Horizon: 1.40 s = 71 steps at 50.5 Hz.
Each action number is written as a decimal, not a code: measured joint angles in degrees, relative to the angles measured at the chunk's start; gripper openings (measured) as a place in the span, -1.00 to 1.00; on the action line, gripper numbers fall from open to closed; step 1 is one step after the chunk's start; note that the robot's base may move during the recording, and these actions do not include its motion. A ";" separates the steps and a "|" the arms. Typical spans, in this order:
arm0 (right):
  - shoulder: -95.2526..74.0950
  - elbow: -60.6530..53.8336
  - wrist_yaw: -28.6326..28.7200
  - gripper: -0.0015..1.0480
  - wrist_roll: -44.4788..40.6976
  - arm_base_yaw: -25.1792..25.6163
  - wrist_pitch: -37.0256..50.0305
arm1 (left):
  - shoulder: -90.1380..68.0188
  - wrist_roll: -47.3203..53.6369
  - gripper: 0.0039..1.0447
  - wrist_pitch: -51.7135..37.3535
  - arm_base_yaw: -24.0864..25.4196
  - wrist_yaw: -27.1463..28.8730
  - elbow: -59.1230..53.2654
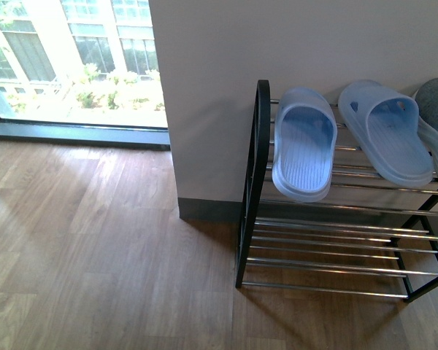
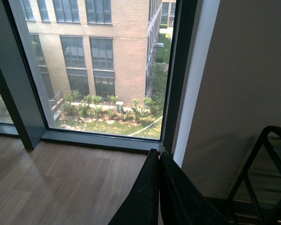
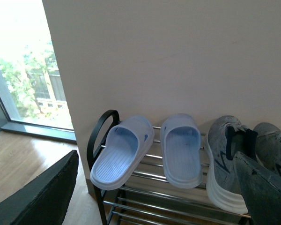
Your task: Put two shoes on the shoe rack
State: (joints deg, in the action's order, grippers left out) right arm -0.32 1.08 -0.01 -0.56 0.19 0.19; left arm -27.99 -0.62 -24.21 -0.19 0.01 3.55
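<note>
A wooden plank floor [image 1: 95, 248] runs up to a floor-length window [image 1: 73, 65] and a pale wall [image 1: 277, 44]. The shoe rack [image 1: 257, 182] stands against that wall, its black end loop nearest the window. On its top tier lie two light blue slippers [image 1: 304, 142], and beside them, toward the rack's far end, the two grey shoes [image 3: 225, 159] sit side by side, soles down. The left gripper [image 2: 159, 187] has its pads pressed together, holding nothing. The right gripper [image 3: 154, 197] is spread wide and empty.
</note>
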 joint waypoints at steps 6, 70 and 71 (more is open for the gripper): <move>0.00 -0.02 0.00 0.82 0.00 0.00 0.00 | 3.67 0.00 -0.98 2.62 0.00 0.00 -0.92; 0.04 -0.02 0.00 0.82 0.00 0.00 0.00 | 27.06 0.02 0.21 24.22 0.04 0.00 -2.78; 0.04 -0.02 0.00 0.82 0.00 0.00 0.00 | 27.04 0.02 0.27 24.22 0.04 0.00 -2.78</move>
State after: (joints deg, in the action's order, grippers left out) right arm -0.27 1.06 -0.01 -0.56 0.19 0.19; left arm -0.95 -0.60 0.01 -0.14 0.01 0.78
